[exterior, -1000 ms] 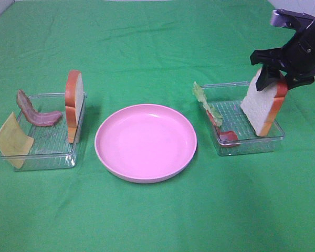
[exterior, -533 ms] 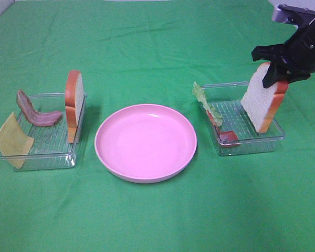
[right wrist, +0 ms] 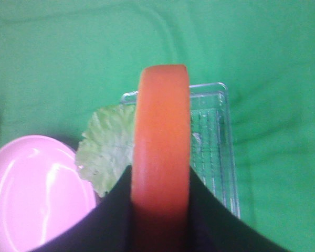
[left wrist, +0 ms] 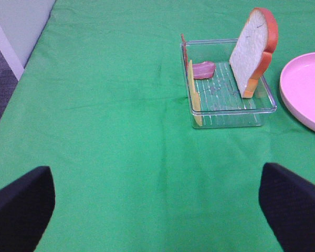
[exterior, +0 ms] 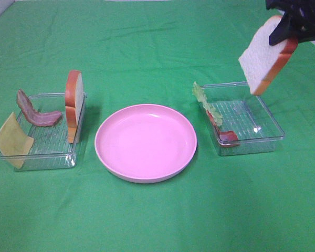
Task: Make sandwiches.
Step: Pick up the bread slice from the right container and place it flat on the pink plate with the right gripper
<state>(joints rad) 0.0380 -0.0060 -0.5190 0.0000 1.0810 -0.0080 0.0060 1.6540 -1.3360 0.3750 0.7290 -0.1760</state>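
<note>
White bread slice [exterior: 265, 58]: hangs tilted in the air over the far end of the right tray [exterior: 249, 144], touching nothing below, at about two o'clock from the pink plate [exterior: 145, 143].
Right gripper [exterior: 287, 30]: clamped on the slice's orange-brown crust, with nothing else in its hold.
Left gripper [left wrist: 157, 215]: fingers [left wrist: 21, 210] spread wide and empty, over bare green cloth [exterior: 157, 220], well apart from the left tray [exterior: 42, 157].
Step in hand: probably carrying this slice to the plate as the sandwich base.
Doing it well: travel toward eight o'clock and stay high enough to clear the tray wall and the lettuce [exterior: 205, 100] leaning at the tray's nine o'clock side. Turn the slice flat, then let go low over the plate's centre so later layers sit square.
Risk: the hold is on the crust edge alone, so a quick swing could twist the slice.
Parts waiting: second slice [exterior: 73, 105], bacon [exterior: 34, 113] and cheese [exterior: 11, 139] are in the left tray, at nine o'clock from the plate. Another bacon strip [exterior: 226, 134] lies beside the lettuce.
High view alone: shows the slice's white face, its tilt and its clearance, but not the left gripper.
Right wrist view alone: crust seen edge-on [right wrist: 160, 142], centred between the jaws, with lettuce [right wrist: 107, 147] beneath.
Left wrist view alone: shows that the left fingers are apart.
</note>
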